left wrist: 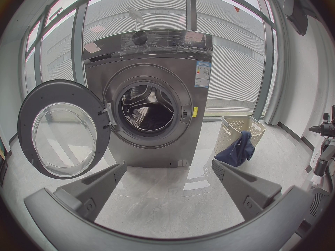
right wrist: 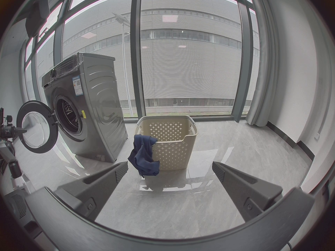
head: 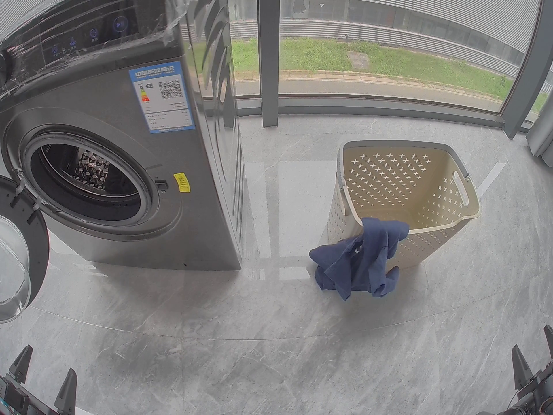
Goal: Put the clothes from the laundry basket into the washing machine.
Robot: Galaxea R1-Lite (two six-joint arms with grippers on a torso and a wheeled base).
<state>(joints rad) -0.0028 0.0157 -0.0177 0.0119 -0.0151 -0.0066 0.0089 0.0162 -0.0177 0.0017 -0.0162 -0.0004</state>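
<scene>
my left gripper and right gripper both spread, holding nothing | blue shirt draped over laundry basket rim (hanging down outside) | washing machine door open

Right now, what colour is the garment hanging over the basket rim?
Dark blue garment, clearest in the head view.

Glass-walled laundry corner: washing machine, laundry basket, tiled floor.
</scene>
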